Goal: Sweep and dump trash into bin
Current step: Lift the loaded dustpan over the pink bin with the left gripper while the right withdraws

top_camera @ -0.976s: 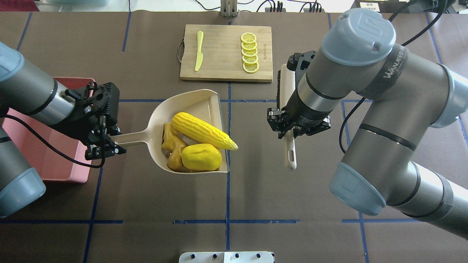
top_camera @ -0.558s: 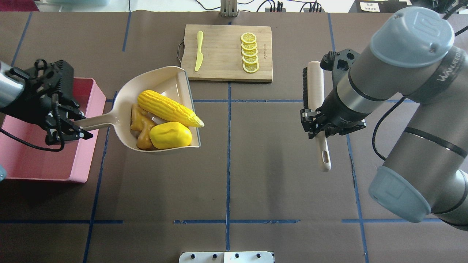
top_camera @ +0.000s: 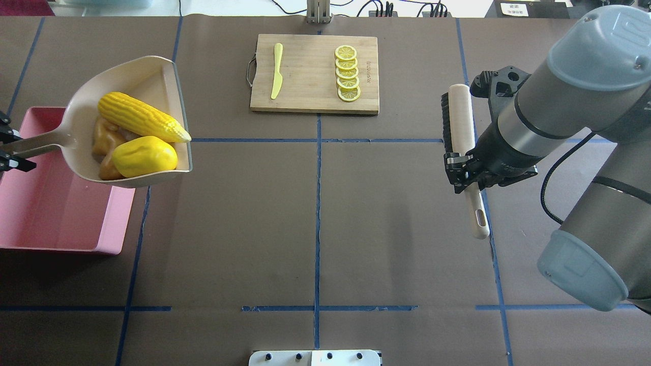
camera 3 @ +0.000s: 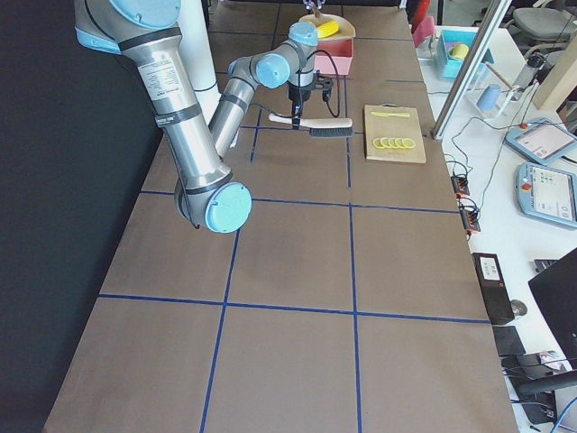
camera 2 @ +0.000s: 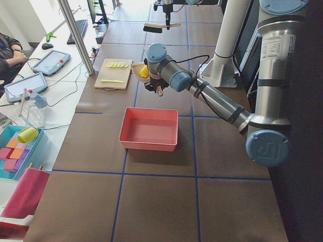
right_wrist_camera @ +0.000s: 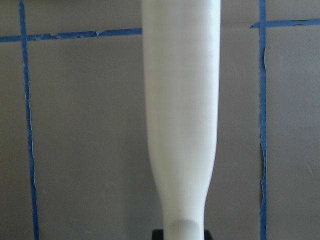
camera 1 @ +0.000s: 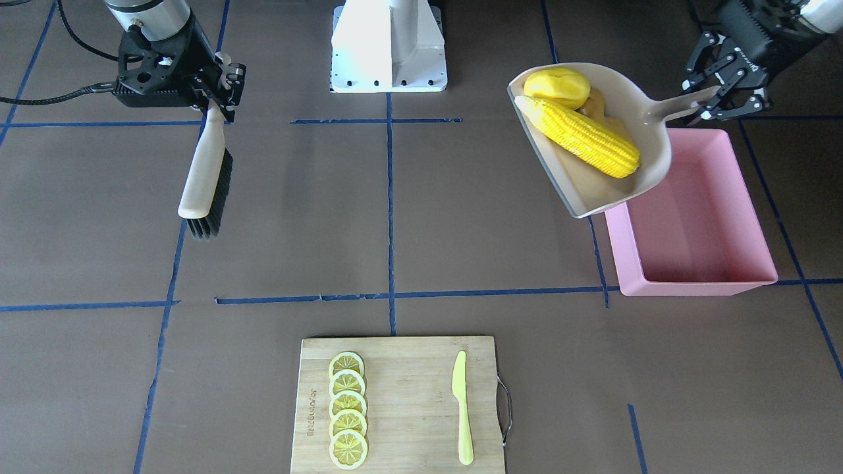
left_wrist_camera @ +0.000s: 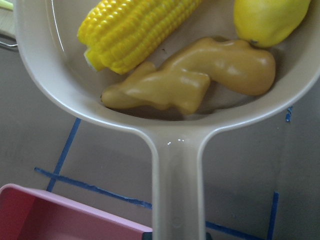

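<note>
Three pieces of trash lie in the dustpan (top_camera: 157, 81); none is in the bin (top_camera: 61, 213) yet

Overhead view: the corn cob (top_camera: 142, 118) lies with its long axis slanting from the pan's back to its open mouth, its pointed tip toward the view's right and away from the bin. The yellow lump (top_camera: 145, 156) sits just beside it. The ginger root (top_camera: 104, 140) is tucked behind both, near the handle. The pan overlaps the bin's right wall with its mouth facing away, so I judge that a turn or a tip is needed before anything drops in. The left gripper (top_camera: 7, 150), at the frame's edge, is clamped on the handle's end.

Front-facing view: the pan hangs over the bin's corner nearest the robot. The load reaches to the pan's open mouth, but none of it has spilled. The right gripper (camera 1: 220, 82) is closed on the handle of the brush (camera 1: 204, 171), well apart from the pan and probably parked out of the way.

Left wrist view: the ginger root lies crosswise against the pan's back wall, up against the cob. The fingers do not show.

Right wrist view: only the brush handle shows.

Side views: the pan is held aloft, clear of the bin's rim
</note>
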Robot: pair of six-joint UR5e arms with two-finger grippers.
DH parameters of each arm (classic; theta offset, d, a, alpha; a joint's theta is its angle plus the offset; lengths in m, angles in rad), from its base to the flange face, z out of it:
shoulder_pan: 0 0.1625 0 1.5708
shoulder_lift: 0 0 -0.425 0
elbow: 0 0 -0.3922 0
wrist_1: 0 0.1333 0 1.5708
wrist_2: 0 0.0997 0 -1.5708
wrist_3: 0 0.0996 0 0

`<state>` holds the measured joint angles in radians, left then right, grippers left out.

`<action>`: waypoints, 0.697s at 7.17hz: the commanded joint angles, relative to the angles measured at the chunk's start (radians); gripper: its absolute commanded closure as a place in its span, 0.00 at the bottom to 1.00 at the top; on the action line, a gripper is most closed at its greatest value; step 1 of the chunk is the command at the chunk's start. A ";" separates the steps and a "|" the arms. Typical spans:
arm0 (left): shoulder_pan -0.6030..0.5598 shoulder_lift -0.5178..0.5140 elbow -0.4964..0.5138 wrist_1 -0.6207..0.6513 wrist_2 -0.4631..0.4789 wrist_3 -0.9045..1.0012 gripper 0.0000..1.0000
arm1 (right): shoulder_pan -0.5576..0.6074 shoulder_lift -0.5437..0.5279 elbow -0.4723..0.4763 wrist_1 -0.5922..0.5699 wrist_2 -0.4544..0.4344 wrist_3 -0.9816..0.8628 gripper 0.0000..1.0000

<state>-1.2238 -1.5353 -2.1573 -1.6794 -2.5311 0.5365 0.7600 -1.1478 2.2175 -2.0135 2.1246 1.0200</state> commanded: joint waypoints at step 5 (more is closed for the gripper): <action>-0.313 0.112 0.217 0.001 -0.025 0.431 1.00 | 0.050 -0.162 0.066 0.013 0.003 -0.141 1.00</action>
<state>-1.4899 -1.4258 -1.9777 -1.6790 -2.5706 0.9082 0.8026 -1.2499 2.2666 -2.0074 2.1254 0.9204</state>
